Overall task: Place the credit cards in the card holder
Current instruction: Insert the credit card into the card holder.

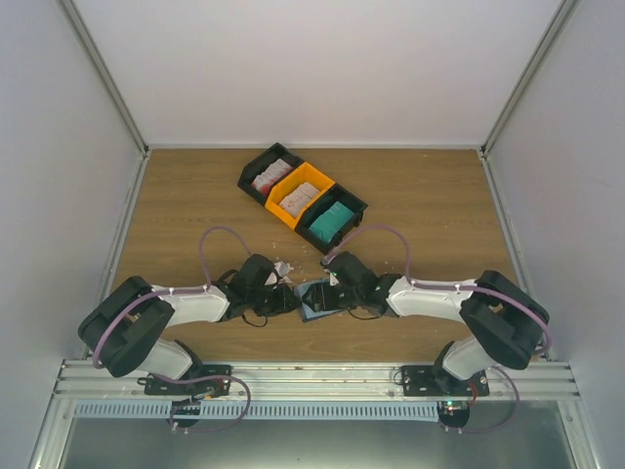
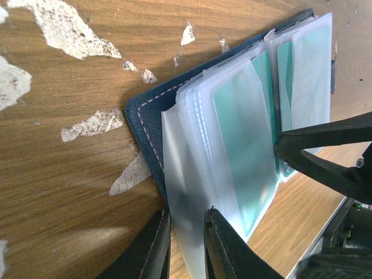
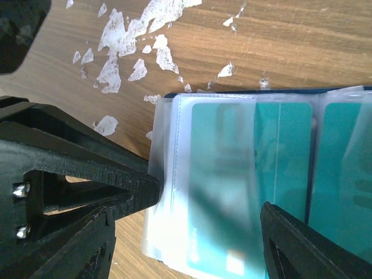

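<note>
The navy card holder [image 1: 314, 299] lies open on the table between both grippers, its cover [image 2: 145, 116] under a fan of clear sleeves. Teal credit cards [image 2: 244, 151] sit inside the sleeves. My left gripper [image 2: 186, 216] is part open, its fingers astride the edge of a clear sleeve [image 2: 185, 174] at the holder's near edge. My right gripper [image 3: 209, 203] is open and wide, its fingers astride a sleeved teal card [image 3: 232, 157]; one fingertip [image 3: 142, 189] touches the sleeve's edge. More credit cards fill the bins at the back: teal ones [image 1: 332, 223] and white ones with red print [image 1: 272, 177].
Three bins stand in a diagonal row at the back: black, orange [image 1: 301, 194], black. White scraps [image 2: 64, 29] dot the wood beside the holder. The right gripper's finger [image 2: 325, 151] reaches over the holder in the left wrist view. Walls close in the table.
</note>
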Controlling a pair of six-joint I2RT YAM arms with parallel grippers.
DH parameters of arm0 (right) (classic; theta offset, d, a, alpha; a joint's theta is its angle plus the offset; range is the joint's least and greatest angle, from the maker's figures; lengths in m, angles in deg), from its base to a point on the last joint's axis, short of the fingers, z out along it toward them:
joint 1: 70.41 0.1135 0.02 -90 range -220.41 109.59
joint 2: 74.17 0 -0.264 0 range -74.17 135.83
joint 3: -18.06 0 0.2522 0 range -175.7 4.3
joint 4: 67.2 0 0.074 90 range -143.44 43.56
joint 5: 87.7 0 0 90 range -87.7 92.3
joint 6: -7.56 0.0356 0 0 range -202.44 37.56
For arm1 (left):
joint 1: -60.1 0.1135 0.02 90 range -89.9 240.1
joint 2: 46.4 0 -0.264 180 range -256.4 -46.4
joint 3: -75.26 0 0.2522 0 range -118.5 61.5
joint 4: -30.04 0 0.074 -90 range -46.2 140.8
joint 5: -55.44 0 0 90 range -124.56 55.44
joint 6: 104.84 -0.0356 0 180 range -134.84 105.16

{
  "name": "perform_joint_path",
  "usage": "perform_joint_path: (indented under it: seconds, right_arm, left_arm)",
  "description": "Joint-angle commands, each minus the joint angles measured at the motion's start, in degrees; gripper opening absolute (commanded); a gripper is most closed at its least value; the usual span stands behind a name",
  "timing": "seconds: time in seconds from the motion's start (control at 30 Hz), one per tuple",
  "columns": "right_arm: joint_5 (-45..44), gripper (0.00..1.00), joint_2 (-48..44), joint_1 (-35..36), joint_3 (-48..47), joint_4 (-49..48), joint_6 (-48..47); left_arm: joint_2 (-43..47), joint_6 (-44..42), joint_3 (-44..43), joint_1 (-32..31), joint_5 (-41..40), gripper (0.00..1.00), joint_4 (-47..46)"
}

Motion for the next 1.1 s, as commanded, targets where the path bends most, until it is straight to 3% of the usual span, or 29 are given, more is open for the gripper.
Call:
perform_joint_path:
  seconds: [0.0,0.13,0.6,0.87,1.07]
  right_arm:
    - [-0.8,0.69,-4.2,-0.9,1.5,-2.1,0.9]
    - [-7.3,0.69,-4.2,-0.9,-0.9,6.4,-0.9]
    - [-4.6,0.63,3.5,-0.9,-2.4,8.6,-2.6]
    - [-0.5,0.64,2.3,-0.9,-1.1,4.2,-1.4]
    - [7.4,0.65,1.3,-1.9,1.7,-3.3,-0.1]
  left_arm:
    - [-0.8,-0.6,-0.1,-0.4,-1.2,0.19,0.6]
    - [-0.4,-0.6,-0.1,-0.3,-1.7,0.19,0.8]
    - [1.5,-1.2,0.0,-0.3,-3.5,0.11,2.6]
    - [9.6,-2.3,0.4,-0.3,-0.3,0.11,-0.9]
    - [7.2,-2.8,1.0,-0.3,0.8,0.11,-2.9]
